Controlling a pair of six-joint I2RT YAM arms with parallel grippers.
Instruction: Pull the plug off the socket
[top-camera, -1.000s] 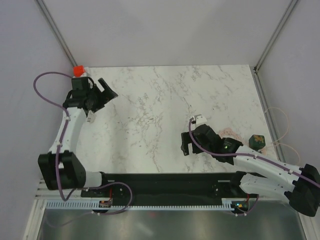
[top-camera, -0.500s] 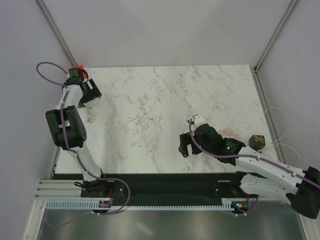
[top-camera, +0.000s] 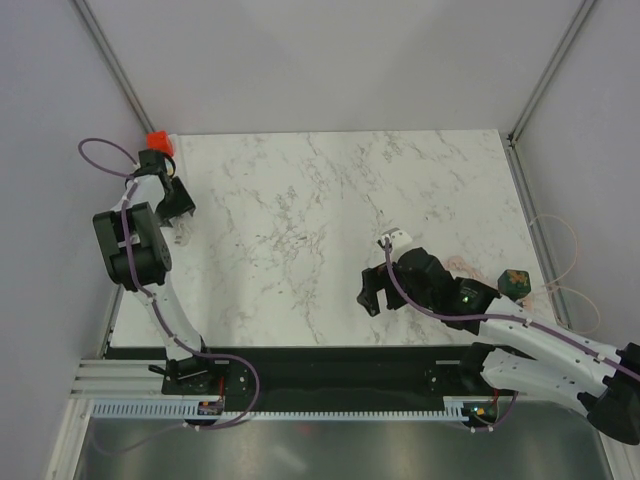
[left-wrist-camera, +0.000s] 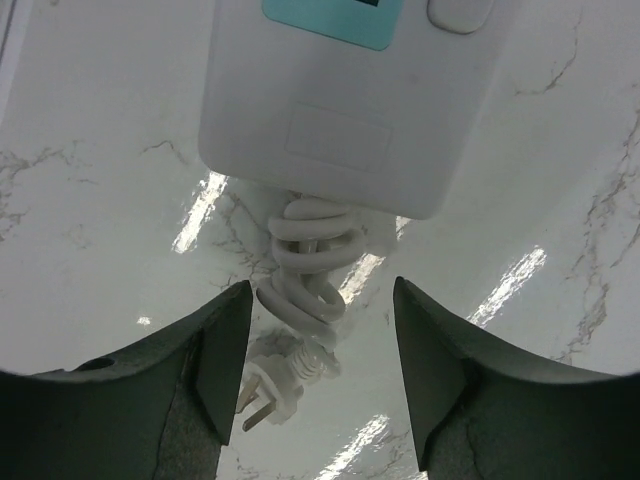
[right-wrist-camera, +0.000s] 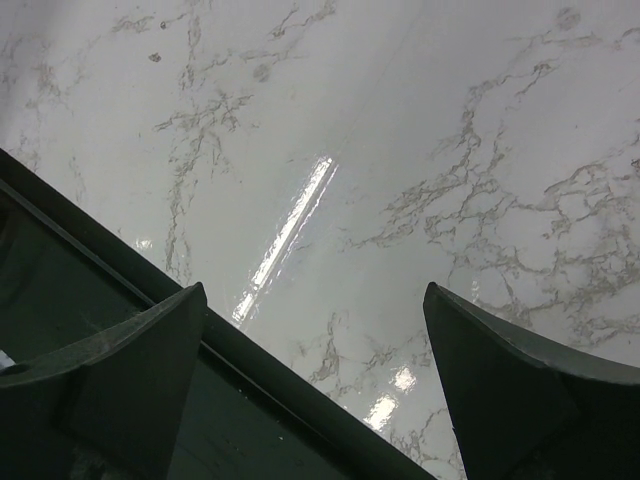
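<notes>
Left gripper (left-wrist-camera: 320, 335) slid back along socket (left-wrist-camera: 350, 110) to its cord (left-wrist-camera: 308, 265), jaws wide, empty; plug (top-camera: 156, 141) at socket far end; right gripper (right-wrist-camera: 315, 310) wide, empty.

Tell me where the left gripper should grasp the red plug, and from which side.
Probably across two opposite flat faces of the red plug, coming down from above: it is a block in the table's far-left corner, with walls close beside it.
</notes>
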